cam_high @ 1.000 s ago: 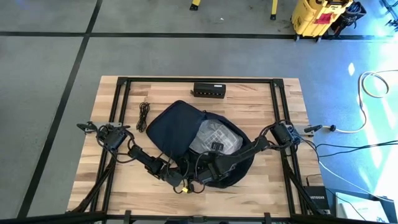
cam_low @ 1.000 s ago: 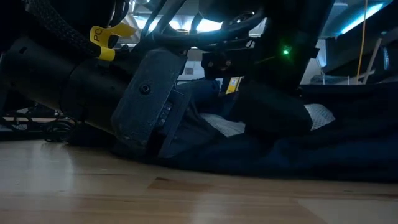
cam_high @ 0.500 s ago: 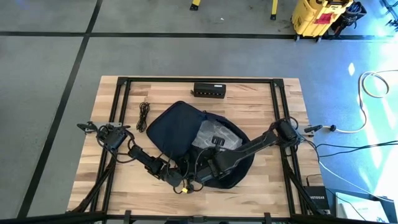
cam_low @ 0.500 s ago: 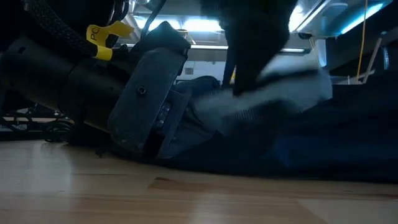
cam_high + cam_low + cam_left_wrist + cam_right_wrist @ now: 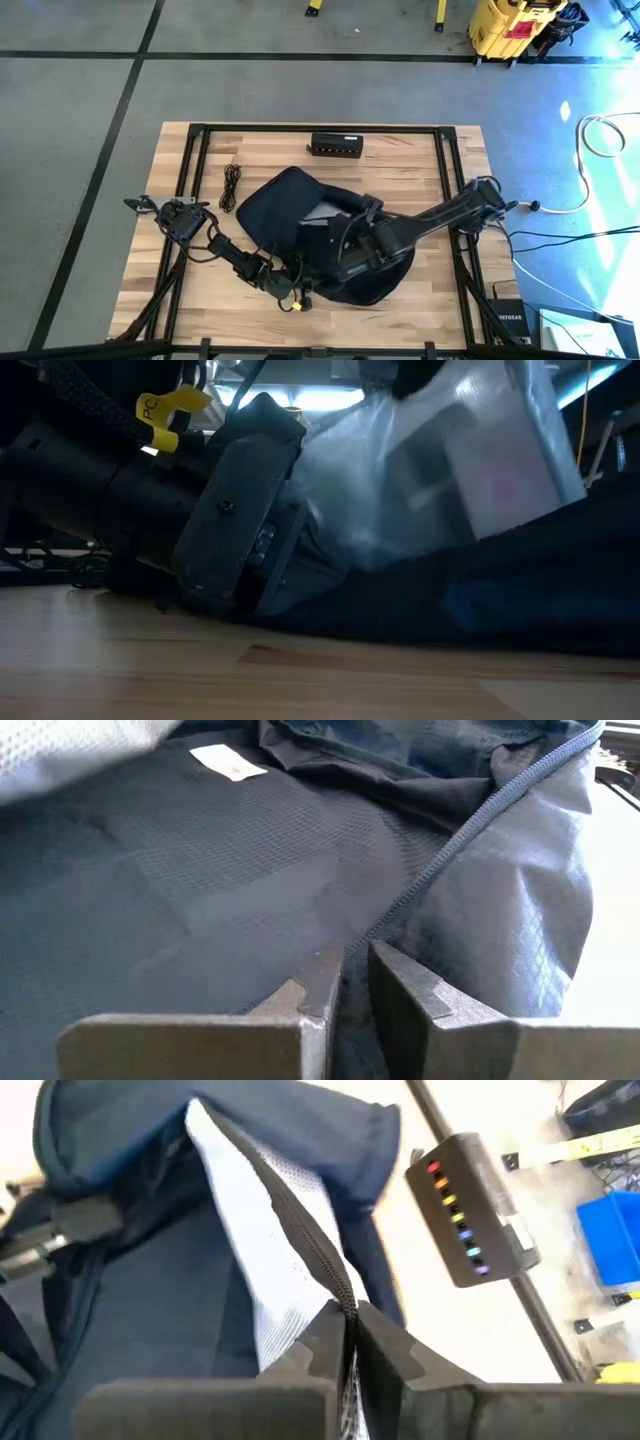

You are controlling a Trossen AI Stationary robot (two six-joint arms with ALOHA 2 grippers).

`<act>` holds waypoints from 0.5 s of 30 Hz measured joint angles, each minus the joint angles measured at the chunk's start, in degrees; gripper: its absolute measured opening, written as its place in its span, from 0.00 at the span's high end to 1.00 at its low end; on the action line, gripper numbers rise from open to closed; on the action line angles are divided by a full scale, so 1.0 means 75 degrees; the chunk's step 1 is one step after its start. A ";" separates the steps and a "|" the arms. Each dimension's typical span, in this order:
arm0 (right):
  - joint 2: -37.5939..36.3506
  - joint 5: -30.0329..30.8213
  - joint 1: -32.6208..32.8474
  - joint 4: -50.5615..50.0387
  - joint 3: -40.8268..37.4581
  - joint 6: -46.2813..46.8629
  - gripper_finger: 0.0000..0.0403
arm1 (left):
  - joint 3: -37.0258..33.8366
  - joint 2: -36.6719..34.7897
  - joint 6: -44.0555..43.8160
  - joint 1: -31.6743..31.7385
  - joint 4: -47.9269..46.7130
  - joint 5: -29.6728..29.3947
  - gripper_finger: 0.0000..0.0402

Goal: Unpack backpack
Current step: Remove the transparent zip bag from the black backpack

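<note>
Since a second ago, right claw (image 5: 340,262) lifted zippered white mesh (image 5: 450,470), backpack (image 5: 285,205) pinned.

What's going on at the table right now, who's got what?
The backpack lies open in the middle of the table. The left gripper is shut on the backpack's fabric edge by the zipper, at the near side of the bag. The right gripper is shut on a zippered piece of white mesh and holds it raised above the backpack's opening. A black box and a coiled cable sit on the table beyond the backpack.
</note>
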 joint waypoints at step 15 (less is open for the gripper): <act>-0.1100 -0.0099 0.0593 0.0035 0.0000 0.0257 1.00 | 0.0006 -0.0002 0.0124 0.0344 0.0064 0.0171 0.91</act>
